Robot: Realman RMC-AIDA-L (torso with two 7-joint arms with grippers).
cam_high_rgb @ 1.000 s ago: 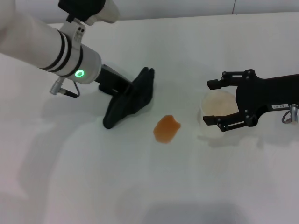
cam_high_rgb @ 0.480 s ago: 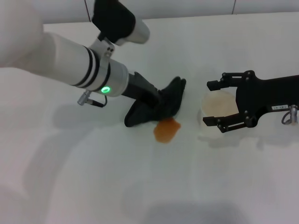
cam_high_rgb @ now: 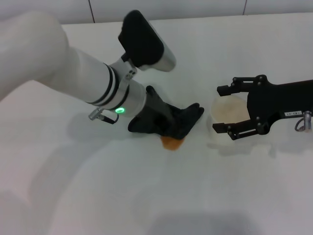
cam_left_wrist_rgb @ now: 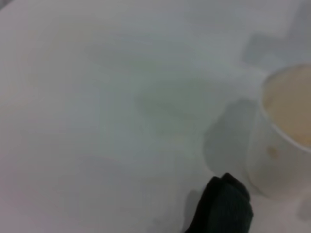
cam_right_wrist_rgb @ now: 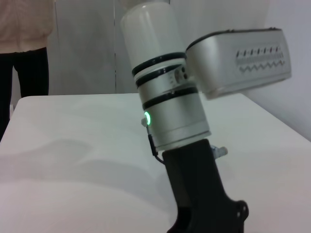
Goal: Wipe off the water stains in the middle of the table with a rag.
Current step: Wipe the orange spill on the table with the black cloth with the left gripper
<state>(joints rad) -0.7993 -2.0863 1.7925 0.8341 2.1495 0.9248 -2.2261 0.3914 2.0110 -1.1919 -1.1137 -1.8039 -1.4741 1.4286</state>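
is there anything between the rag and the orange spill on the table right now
Nothing visible. The rag, under the left gripper, already lies over most of the water stains. The paper cup stands apart, beside the parked right gripper.

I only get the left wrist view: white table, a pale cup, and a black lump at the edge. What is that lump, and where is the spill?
Observer: The lump is the rag, held by the left gripper. The head view shows it lying on the water stains, with only an orange sliver showing at its near edge.
Operator: Is anything holding the cup?
Observer: The right gripper sits open with the cup between its fingers. I cannot tell whether they touch it.
Operator: Is anybody nearby?
Observer: Yes, the right wrist view shows a person standing beyond the table.
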